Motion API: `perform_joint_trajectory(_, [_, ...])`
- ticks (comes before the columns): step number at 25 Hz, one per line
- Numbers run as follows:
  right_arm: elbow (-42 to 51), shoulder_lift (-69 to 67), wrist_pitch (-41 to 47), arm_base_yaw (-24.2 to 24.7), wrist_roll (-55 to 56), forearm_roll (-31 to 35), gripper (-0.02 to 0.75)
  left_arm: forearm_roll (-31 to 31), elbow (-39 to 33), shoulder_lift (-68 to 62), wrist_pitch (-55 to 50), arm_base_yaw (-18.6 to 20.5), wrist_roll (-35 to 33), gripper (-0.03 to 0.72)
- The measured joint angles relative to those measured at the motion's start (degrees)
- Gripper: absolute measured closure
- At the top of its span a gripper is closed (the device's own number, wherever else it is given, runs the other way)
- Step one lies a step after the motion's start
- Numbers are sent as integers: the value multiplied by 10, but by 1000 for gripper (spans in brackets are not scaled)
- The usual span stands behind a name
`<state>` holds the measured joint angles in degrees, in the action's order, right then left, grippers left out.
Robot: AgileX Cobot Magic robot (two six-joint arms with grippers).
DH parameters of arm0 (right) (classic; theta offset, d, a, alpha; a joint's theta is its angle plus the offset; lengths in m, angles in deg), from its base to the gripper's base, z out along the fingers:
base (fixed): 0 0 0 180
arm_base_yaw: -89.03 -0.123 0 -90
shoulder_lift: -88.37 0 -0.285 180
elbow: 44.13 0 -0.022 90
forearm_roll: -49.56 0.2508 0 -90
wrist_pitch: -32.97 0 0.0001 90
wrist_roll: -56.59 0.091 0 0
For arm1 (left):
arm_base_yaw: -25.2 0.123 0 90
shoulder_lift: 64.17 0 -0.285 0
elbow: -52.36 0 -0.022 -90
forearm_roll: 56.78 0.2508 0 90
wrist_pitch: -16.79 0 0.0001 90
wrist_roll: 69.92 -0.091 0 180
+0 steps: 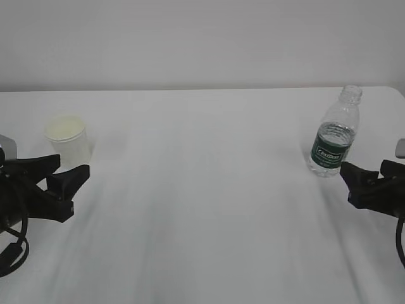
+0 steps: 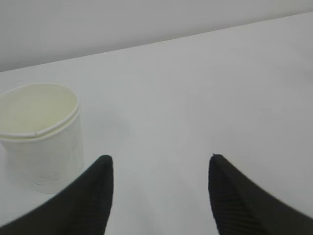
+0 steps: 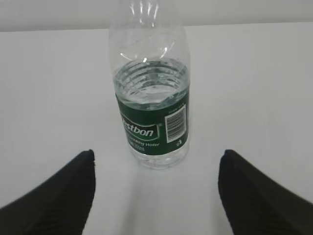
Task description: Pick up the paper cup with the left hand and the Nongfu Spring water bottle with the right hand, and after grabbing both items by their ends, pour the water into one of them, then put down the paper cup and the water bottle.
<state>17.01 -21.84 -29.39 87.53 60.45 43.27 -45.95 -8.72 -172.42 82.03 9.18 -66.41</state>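
The white paper cup (image 1: 66, 139) stands upright at the left of the table, cream inside, nothing in it that I can see. My left gripper (image 1: 68, 168) hangs open just in front of it; in the left wrist view the cup (image 2: 41, 139) sits left of the left finger, outside the gap of the gripper (image 2: 160, 159). The clear water bottle (image 1: 334, 136) with a green label stands uncapped at the right, partly filled. My right gripper (image 1: 365, 171) is open just short of it. In the right wrist view the bottle (image 3: 151, 98) stands centred beyond the open gripper (image 3: 156, 154).
The white table (image 1: 202, 190) runs back to a pale wall. Its right far corner lies just behind the bottle. Nothing else stands on the surface between cup and bottle.
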Motion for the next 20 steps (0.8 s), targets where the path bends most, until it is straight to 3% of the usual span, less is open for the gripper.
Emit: perform_joint_trajectory(20, [-74,-113,-31,0,3,-6,144,1,0,-56,2,0,0,247])
